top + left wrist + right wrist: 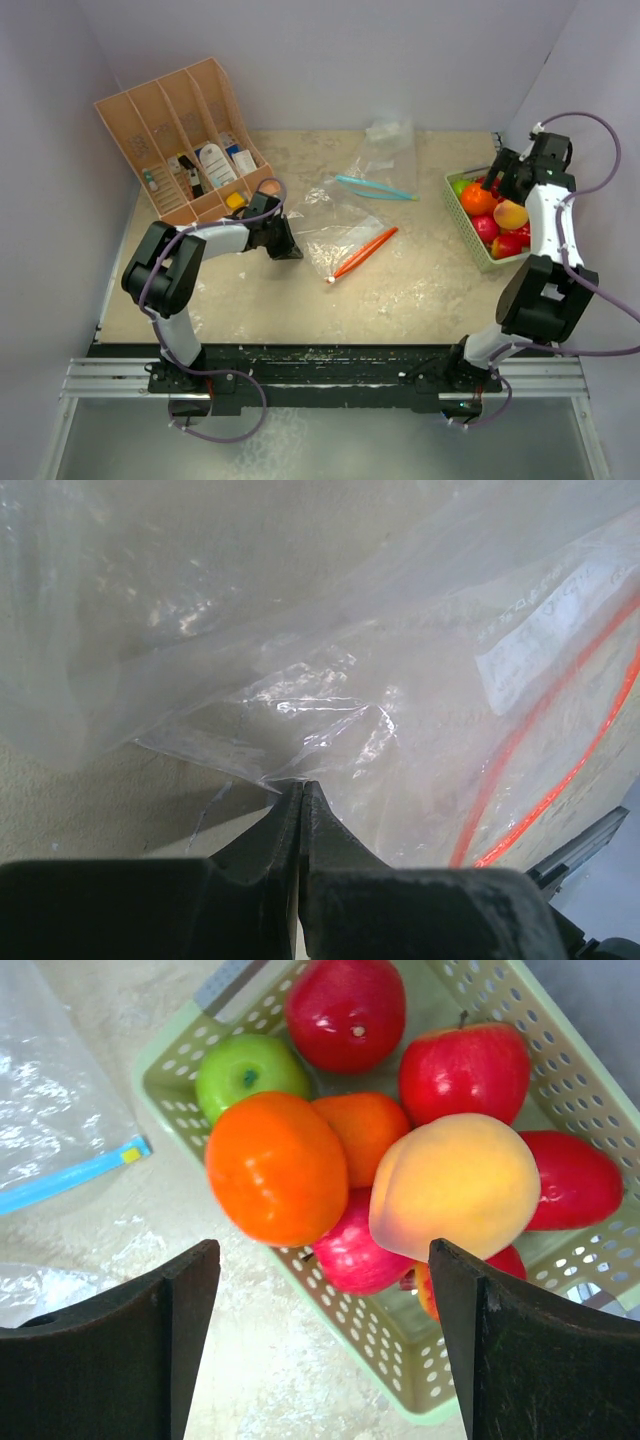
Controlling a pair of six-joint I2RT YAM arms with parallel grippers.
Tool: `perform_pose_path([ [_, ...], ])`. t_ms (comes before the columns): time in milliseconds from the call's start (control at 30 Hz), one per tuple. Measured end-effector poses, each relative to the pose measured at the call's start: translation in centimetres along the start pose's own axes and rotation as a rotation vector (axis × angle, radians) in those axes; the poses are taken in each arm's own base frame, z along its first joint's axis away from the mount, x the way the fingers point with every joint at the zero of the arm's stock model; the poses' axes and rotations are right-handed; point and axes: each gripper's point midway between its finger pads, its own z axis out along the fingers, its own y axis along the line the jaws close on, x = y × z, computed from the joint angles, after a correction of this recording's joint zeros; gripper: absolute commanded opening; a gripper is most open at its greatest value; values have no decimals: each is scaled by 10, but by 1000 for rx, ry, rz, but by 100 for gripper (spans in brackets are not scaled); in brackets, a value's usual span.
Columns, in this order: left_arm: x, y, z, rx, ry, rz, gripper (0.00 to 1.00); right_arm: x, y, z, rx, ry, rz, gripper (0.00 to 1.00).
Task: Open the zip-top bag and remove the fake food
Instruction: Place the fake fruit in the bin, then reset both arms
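The fake food (455, 1185) lies heaped in the pale green perforated basket (370, 1350) at the right edge of the table (250, 300), well apart from the zip-top bag (335, 225). No piece shows inside the bag, which lies flat at the table's centre with its orange zip strip (365, 250) toward the right.

**Gripper state**
- The right gripper (322, 1250) hangs above the back part of the basket with its jaws wide apart and nothing between them.
- The left gripper (302, 785) has its jaws pressed together on the film at the bag's left edge.

**Handling properties (judged)**
- The pieces look like moulded plastic, so they are probably light and rigid and unlikely to dent or break.
- Their surfaces are glossy and rounded. Expect them to slip under the pads and to roll once set down.
- The bag film is thin, limp and slick. It folds instead of resisting a push.

**Where to take hold**
- Grasp one fruit at a time across its widest part, from above.
- The yellow-orange peach and the orange (275, 1165) sit uppermost and nearest the open jaws. The red apples (465, 1070) and the green apple (245, 1075) are partly hemmed in by neighbours.
- Take the bag by the zip strip, the stiffest part.
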Motion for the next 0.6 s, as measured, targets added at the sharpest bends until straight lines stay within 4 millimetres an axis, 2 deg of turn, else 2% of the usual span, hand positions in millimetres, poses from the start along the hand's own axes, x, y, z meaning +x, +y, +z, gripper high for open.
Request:
perform_pose_path([
  [333, 1, 0, -2, 5, -1, 1, 2, -8, 47, -39, -80, -84, -79, 83],
  [467, 0, -3, -5, 11, -7, 4, 2, -2, 67, -49, -107, -97, -104, 82],
  [600, -2, -7, -11, 20, -16, 7, 2, 12, 91, -51, -135, -71, -137, 82],
])
